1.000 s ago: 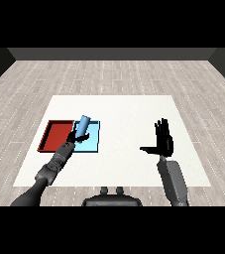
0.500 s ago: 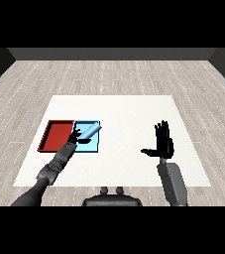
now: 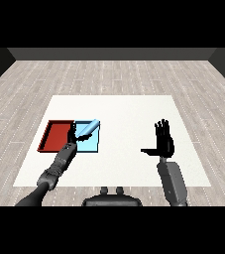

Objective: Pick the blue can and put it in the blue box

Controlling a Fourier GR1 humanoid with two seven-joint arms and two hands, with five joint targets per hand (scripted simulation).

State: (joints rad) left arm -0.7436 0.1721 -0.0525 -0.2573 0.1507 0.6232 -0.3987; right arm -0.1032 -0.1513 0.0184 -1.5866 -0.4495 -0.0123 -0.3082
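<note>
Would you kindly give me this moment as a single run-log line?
stage: placing | blue can: tilted over light blue tray | left hand: at can | right hand: open, raised, holding nothing | red tray: holds nothing

— Colours on the table (image 3: 134,109)?
— White top. Red tray (image 3: 54,136) at nine o'clock of the light blue tray (image 3: 91,145).
— The can (image 3: 87,128)?
— Blue, slightly deeper than its tray.
— Arms?
— Grey forearms, black left hand (image 3: 73,134) and right hand (image 3: 164,142). Floor (image 3: 114,74) is pale grey planks.
</note>
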